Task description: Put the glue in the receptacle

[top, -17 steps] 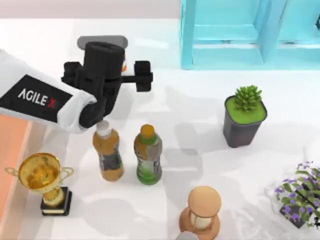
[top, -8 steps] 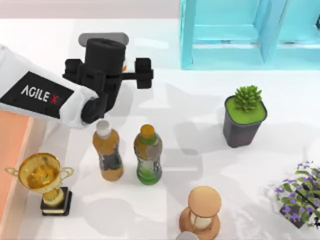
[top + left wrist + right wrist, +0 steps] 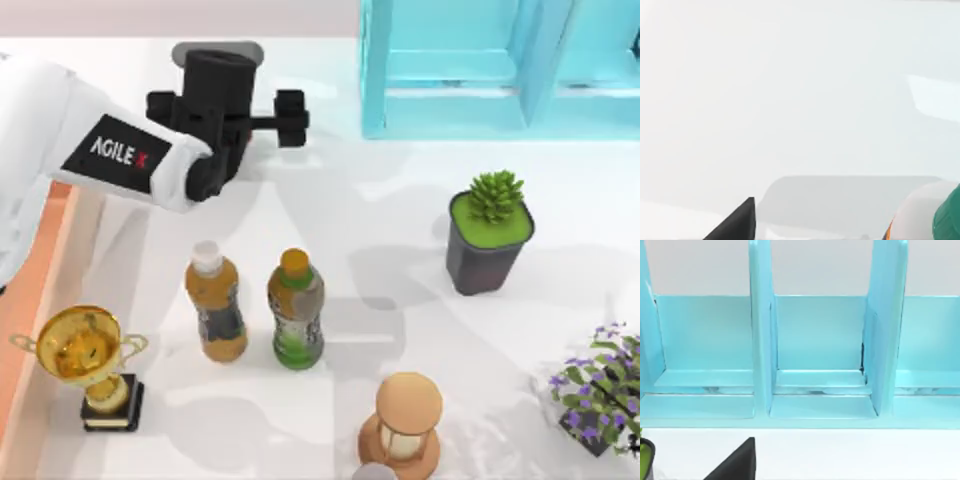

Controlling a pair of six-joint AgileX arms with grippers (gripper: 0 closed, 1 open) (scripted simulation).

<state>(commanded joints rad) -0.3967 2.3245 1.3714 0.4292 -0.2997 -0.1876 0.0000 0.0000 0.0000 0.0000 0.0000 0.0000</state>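
Glue (image 3: 940,220) sits near left gripper's (image 3: 215,70) jaws.

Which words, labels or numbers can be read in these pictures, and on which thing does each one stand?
"AGILE X": on the dark panel of the left arm, in the top view.
Amber bottle label: too blurred to read.
Green bottle label: too blurred to read.
Trophy: no readable text.

left arm reaching over table's far left | left pincer (image 3: 216,85) pointing down
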